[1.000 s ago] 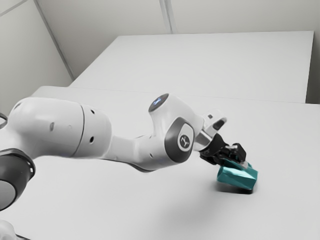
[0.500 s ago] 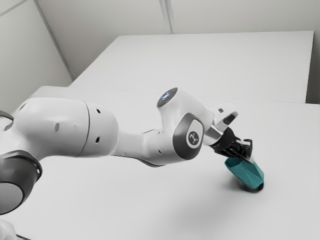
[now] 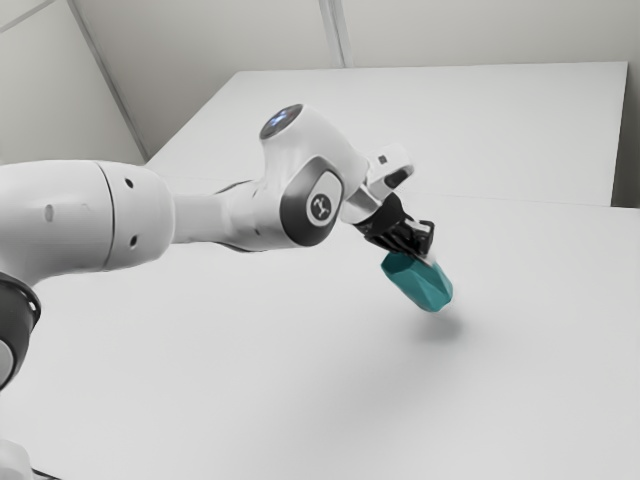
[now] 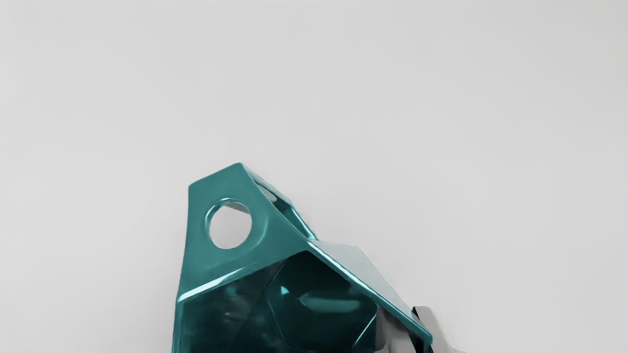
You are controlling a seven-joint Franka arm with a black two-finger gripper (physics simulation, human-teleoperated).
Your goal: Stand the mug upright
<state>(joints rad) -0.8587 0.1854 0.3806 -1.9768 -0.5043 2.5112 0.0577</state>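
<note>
Fingers (image 3: 429,240) seemingly pinch 1 wall of tilted mug (image 3: 418,283), now risen off table (image 3: 250,400).

There is one mug (image 3: 420,287), with one handle (image 4: 201,267) and one round hole through that handle. One robot arm (image 3: 235,218) carries one claw (image 3: 427,256) with two fingers (image 4: 428,321), and one worktop (image 3: 250,400) lies beneath the mug.

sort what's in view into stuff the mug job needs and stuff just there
Part of the job:
teal mug, tilted, above the table
gripper, jaws shut on the mug's wall
table, to set it on

Just there:
pale panel behind the table
pale wall
</note>
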